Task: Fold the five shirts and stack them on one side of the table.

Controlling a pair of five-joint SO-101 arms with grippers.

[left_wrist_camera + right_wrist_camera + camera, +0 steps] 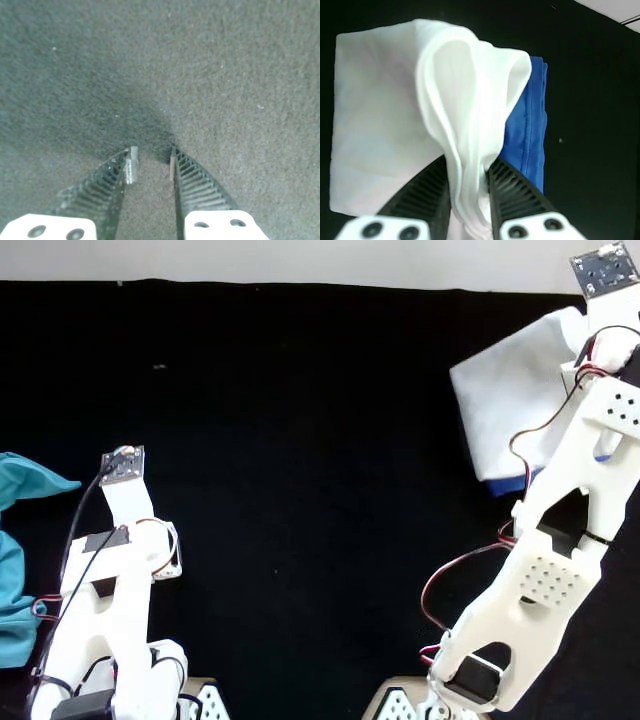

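A folded white shirt (510,400) lies at the table's far right on top of a blue shirt (505,483), whose edge shows beneath it. My right gripper (467,162) is shut on a raised fold of the white shirt (465,100), with the blue shirt (527,130) beside it. A crumpled teal shirt (15,540) lies at the left edge. My left gripper (152,160) hovers low over the black tabletop (200,75), slightly open, with nothing between its fingers.
The left arm (120,540) stands at the near left, close to the teal shirt. The right arm (570,510) stretches along the right side toward the far corner. Black cloth (300,440) covers the wide middle of the table.
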